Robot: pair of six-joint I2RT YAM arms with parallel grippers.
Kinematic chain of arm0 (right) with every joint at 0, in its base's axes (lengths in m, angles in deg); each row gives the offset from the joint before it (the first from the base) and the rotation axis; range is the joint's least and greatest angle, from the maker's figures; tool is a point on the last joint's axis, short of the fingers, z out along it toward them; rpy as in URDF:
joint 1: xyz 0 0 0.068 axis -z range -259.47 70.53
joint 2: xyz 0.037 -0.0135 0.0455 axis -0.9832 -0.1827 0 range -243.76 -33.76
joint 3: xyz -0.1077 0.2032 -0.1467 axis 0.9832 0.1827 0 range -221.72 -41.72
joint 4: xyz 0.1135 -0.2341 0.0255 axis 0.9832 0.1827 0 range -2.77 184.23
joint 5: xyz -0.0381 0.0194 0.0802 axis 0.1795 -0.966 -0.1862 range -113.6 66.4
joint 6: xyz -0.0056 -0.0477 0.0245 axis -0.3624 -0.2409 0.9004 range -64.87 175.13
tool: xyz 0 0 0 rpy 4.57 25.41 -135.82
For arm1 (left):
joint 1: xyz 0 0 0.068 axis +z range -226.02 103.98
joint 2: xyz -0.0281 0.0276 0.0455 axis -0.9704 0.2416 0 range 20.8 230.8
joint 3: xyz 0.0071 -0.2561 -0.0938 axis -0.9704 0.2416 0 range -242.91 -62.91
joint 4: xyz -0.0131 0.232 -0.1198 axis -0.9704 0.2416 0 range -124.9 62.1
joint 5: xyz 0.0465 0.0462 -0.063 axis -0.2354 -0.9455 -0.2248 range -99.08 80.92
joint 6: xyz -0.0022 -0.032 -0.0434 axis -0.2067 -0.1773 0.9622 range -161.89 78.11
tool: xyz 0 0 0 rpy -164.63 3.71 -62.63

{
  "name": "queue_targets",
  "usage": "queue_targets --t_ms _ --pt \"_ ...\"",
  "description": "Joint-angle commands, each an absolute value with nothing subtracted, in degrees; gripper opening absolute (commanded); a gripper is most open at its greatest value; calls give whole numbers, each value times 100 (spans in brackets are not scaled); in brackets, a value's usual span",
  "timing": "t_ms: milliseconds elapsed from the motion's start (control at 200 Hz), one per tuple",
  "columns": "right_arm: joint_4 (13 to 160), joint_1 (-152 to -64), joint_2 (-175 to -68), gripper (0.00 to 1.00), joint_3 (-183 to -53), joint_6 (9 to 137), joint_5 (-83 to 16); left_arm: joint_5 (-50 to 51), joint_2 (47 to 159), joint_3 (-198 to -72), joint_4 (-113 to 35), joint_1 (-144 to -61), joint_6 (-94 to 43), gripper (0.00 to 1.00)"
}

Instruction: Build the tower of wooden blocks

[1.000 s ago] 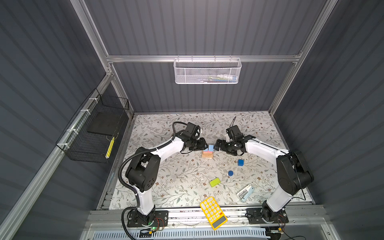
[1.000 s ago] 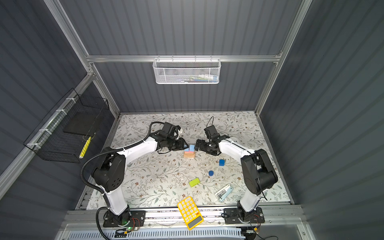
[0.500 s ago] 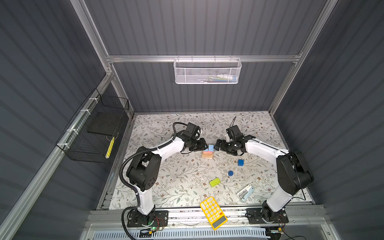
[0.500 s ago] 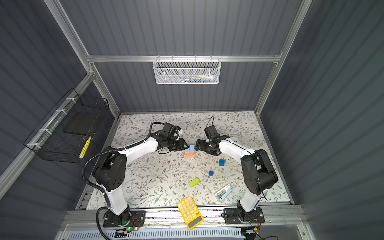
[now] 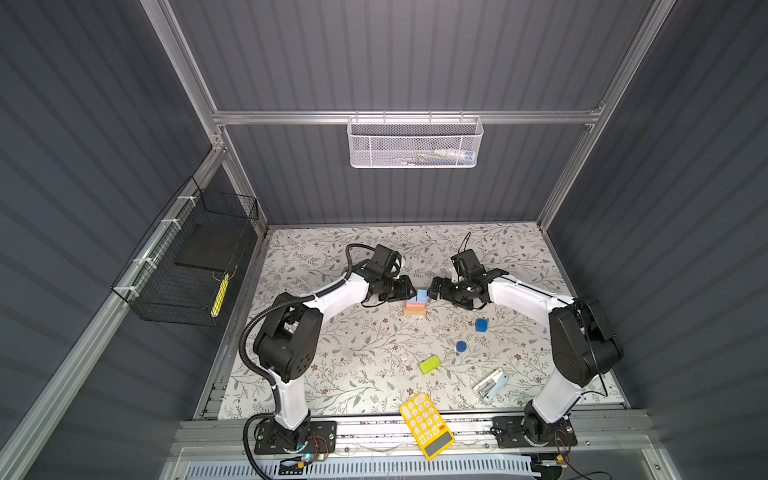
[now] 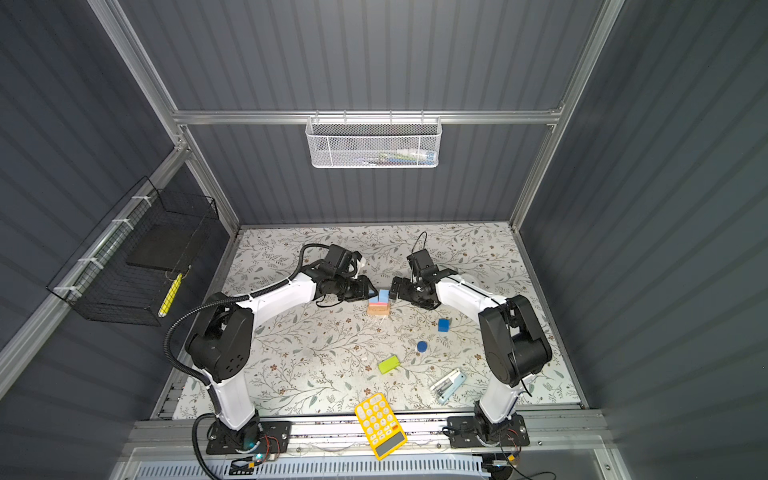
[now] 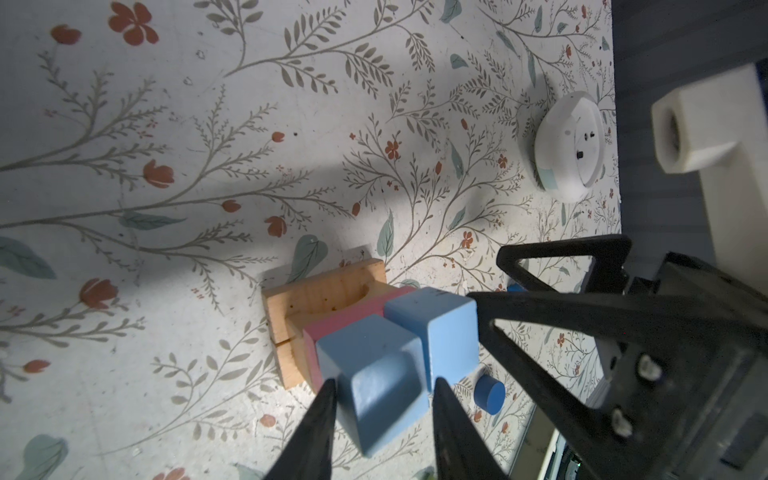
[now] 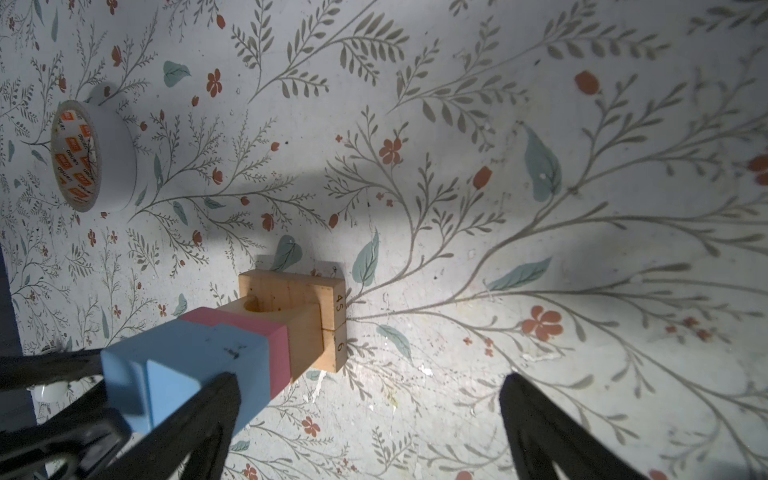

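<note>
Calculator and stapler lie farthest out on the tower's near side. They aren't blocks, so ignore them.

Green bar, cylinder and dark cube lie loose and apart from each other, nearer the tower on that same near side. My guess is they're waiting for the upper layers.

The tower has tan bars at the base and the pink bar across them. The second cube sits on the pink.

Your left gripper is clamped on the gripped cube, one finger on each side face. It holds the cube hard against the second cube, over the pink bar's other half, so the two make one level layer. Can't tell whether it's fully seated or a hair above.

Your right gripper has its jaws wide apart and is empty. It hangs just beside the tower on the far side from the left gripper, one finger close by the second cube, likely standing guard against a shove.

Tape roll lies well beyond the tower and isn't part of the job.
</note>
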State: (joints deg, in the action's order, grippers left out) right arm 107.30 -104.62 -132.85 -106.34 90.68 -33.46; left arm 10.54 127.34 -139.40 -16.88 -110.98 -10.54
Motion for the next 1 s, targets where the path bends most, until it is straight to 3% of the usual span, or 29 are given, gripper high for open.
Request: queue_targets --t_ms 0,995 --pt "10746 -10443 -13363 99 -10791 9084 -3300 1132 12846 -14122 -1576 -11139 -1032 39" --pt "10713 -10432 -13432 99 -10810 9116 -3440 1030 12861 -14243 -1451 -11144 -1077 42"
